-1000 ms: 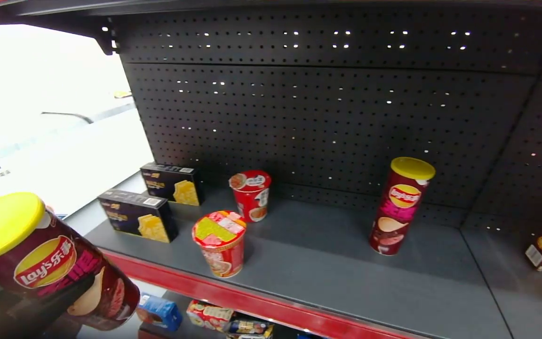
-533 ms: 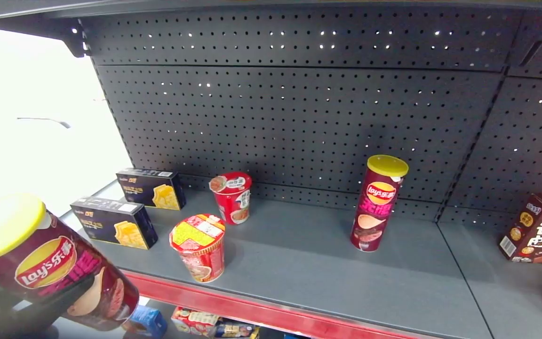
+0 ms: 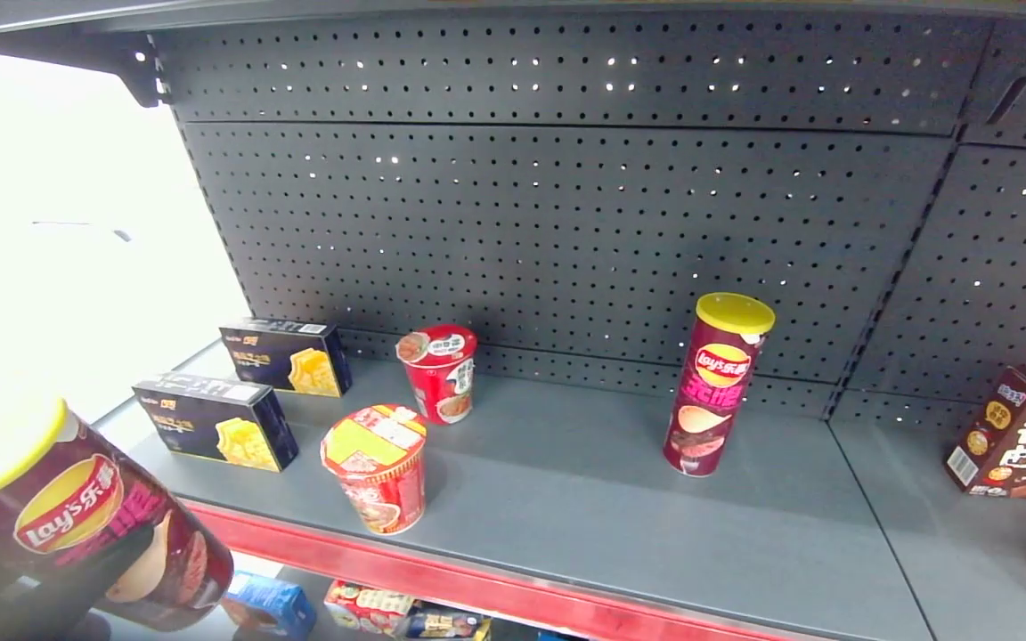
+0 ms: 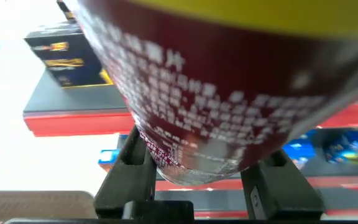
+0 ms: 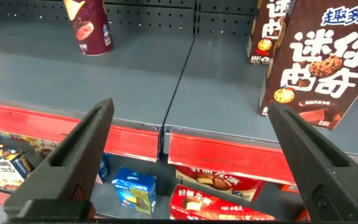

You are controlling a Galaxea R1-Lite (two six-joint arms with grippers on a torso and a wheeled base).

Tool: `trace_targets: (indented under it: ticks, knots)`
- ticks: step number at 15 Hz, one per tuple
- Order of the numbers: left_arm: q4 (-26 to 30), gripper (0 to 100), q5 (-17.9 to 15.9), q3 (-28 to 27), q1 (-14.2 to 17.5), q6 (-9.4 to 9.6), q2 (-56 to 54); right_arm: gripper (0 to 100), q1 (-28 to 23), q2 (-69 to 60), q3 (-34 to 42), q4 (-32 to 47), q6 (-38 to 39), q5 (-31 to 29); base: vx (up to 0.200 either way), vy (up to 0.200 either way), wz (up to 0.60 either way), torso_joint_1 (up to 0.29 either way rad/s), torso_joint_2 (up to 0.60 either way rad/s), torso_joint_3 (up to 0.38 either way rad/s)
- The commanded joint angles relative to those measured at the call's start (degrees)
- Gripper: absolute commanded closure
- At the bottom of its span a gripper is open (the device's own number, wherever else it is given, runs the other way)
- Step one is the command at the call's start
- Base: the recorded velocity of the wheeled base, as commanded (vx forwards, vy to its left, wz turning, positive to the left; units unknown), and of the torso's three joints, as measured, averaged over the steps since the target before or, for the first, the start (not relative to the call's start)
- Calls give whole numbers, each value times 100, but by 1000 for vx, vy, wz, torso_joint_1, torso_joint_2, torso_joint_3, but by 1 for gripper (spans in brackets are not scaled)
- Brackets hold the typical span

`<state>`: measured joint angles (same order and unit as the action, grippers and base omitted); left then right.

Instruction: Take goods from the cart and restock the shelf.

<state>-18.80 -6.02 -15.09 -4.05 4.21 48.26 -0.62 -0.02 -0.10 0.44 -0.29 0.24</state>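
We hold a maroon chip can (image 3: 77,525) with a yellow lid in our left gripper (image 4: 207,180). Its two black fingers (image 4: 126,180) clamp the can's lower body from either side. The can is tilted and hangs in front of the red front edge (image 3: 477,577) of the grey shelf board (image 3: 611,525), near the board's left end. We cannot tell whether it touches the edge.

Our right gripper (image 5: 190,112) is spread wide with nothing between its fingers, and sits in front of the red edge where two boards meet.

On the board a second can (image 3: 718,387) of the same kind stands upright, right of the middle and near the perforated back panel (image 3: 566,223). To its left stand two red noodle cups, the front cup (image 3: 377,467) near the edge and the rear cup (image 3: 439,372) behind it. Farther left lie two dark boxes, one (image 3: 215,423) ahead of the other (image 3: 286,356). A brown cookie box (image 3: 1012,436) stands on the next board to the right. A blue packet (image 5: 134,190) lies on the lower shelf.
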Motion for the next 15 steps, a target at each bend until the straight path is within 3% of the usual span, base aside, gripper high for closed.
trace_targets:
  ticks: [1,2,6,9,10,11,15]
  knots:
    - [8,100,49,103,-26,116,-247,0,1,2,1,-9,-23,2,0,0,0,0,0,0]
    - [17,100,5,164,-26,203,-309,0,1,2,1,0,-15,2,0,0,0,0,0,0]
    - [227,100,-356,191,-193,203,-441,0,27,2,-8,9,-32,46,0,0,0,0,0,0]
    - [456,100,-426,419,-158,1,-810,0,1,2,-8,-26,-76,90,0,0,0,0,0,0]
    - [535,100,-426,428,-193,10,-1021,0,150,2,-983,-61,-59,424,0,0,0,0,0,0]
    - [614,100,-426,393,-272,19,-1091,0,343,1145,-1906,123,240,591,0,0,0,0,0,0]
    - [676,100,-426,349,-413,28,-1100,0,862,1901,-2267,62,-59,679,0,0,0,0,0,0]
